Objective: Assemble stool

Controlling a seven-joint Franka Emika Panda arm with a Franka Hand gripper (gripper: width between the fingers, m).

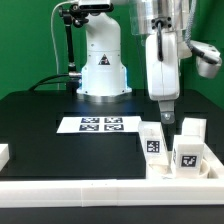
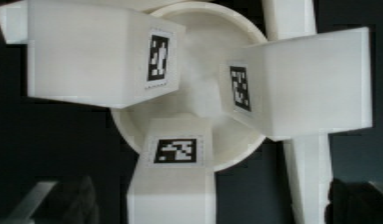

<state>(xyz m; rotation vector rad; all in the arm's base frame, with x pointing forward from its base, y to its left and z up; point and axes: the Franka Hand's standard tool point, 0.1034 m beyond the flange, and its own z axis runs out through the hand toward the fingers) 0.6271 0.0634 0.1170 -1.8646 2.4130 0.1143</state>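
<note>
The stool lies upside down by the front rail at the exterior view's right. Its round white seat [image 2: 206, 30] carries three blocky tagged legs [image 2: 103, 55] [image 2: 305, 88] [image 2: 177, 165] that point up. In the exterior view the legs [image 1: 152, 141] [image 1: 191, 130] [image 1: 188, 153] stand close together. My gripper [image 1: 167, 119] hangs just above them, over the gap between the legs. In the wrist view the gripper [image 2: 209, 205] is open. One leg runs down between its dark fingers [image 2: 72, 200] without touching them, and nothing is held.
The marker board [image 1: 100, 125] lies mid-table in front of the robot base [image 1: 103, 62]. A long white border rail [image 1: 90, 190] runs along the table's front edge and passes right beside the seat [image 2: 309, 170]. A small white block [image 1: 3, 153] sits at the left edge.
</note>
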